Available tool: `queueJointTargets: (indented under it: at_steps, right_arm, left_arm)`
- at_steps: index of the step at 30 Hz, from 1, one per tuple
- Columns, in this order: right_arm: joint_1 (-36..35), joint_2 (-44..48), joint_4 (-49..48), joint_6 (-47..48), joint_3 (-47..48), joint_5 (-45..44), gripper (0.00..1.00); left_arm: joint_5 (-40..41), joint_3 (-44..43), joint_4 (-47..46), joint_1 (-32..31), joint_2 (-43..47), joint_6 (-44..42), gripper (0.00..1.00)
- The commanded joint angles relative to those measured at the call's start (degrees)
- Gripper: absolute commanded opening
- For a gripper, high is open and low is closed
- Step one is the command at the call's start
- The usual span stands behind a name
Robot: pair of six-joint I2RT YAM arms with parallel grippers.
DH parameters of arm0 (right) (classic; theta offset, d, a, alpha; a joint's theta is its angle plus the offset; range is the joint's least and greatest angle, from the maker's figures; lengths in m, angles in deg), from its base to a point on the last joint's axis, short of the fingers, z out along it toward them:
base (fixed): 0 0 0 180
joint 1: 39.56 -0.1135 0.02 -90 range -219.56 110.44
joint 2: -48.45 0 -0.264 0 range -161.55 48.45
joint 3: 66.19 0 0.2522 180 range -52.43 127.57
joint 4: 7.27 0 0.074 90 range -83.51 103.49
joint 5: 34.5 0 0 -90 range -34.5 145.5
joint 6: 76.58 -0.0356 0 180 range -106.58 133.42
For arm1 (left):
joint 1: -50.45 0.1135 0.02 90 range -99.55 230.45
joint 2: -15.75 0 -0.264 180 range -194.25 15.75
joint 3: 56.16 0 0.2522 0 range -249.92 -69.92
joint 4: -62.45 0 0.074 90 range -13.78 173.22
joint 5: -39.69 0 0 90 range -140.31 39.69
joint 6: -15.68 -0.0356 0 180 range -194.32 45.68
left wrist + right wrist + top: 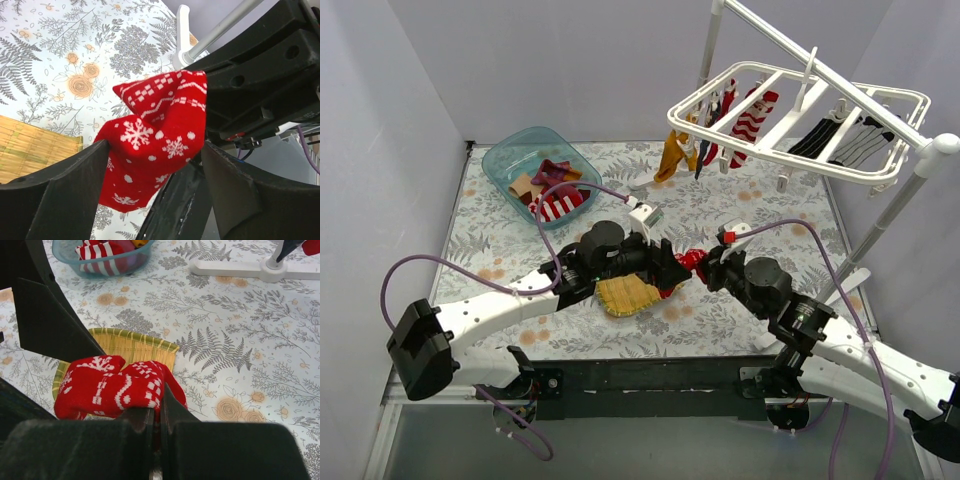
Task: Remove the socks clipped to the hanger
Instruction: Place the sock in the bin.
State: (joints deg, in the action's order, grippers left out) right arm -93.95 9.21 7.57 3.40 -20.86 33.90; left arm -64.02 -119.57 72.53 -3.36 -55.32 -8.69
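A red sock with white snowflakes (688, 262) hangs low over the table's middle between both grippers. My right gripper (159, 412) is shut on its patterned cuff (115, 385). My left gripper (155, 165) stands open around the sock's toe end (155, 140), and the cloth brushes its left finger (75, 185). The white grid hanger (880, 172) hangs at the back right. Clipped under it are a mustard yellow sock (672, 155), red-and-white striped socks (752, 120) and black ones (820, 135).
A teal bin (500, 165) holding several socks sits at the back left. A yellow woven mat (625, 293) lies under the left gripper. The white pole stand (895, 200) rises at the right, its foot (240, 269) on the floral cloth.
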Motion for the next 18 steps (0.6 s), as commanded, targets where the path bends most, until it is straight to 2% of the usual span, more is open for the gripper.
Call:
queueJointTargets:
  at_steps: [1,4,5,8,9,11,12,14,15,18]
  right_arm:
    - [-0.01,-0.92,-3.01,0.88,3.41,2.35,0.01]
    - [-0.01,-1.36,-3.28,0.79,3.67,2.8,0.01]
    - [-0.01,-1.54,-3.28,0.71,3.58,2.8,0.01]
    - [-0.01,-1.71,-3.19,0.79,3.58,2.97,0.01]
    - [-0.01,-1.8,-2.93,0.71,3.67,2.97,0.1]
    - [-0.01,-1.8,-2.75,0.36,3.58,2.8,0.29]
    - [-0.01,-1.63,-2.66,0.18,3.32,2.62,0.47]
    - [-0.01,-1.19,-2.14,-0.61,3.14,0.96,0.58]
    - [-0.01,-0.66,-1.96,-0.87,2.97,0.43,0.66]
    - [-0.01,0.74,-1.17,-1.58,2.62,-1.59,0.72]
  left_arm:
    - [0.62,-0.27,-1.76,0.19,-0.91,0.29,0.72]
    - [1.84,-0.54,-2.12,0.1,-1.62,0.99,0.59]
    - [2.89,-0.28,-2.29,0.19,-1.53,1.52,0.4]
    - [8.34,0.69,-2.64,0.19,-0.57,2.66,0.04]
    - [10.53,0.78,-2.65,0.19,-0.39,3.8,0.0]
    - [18.44,1.31,-2.3,0.19,0.4,5.56,0.0]
    - [20.46,1.4,-2.03,0.19,0.58,6.17,0.0]
    - [28.45,1.05,-0.11,0.19,0.67,8.63,0.0]
    - [31.53,-0.17,1.47,0.27,0.23,10.12,0.0]
    - [37.53,-3.07,7.72,3.6,-1.0,14.7,0.0]
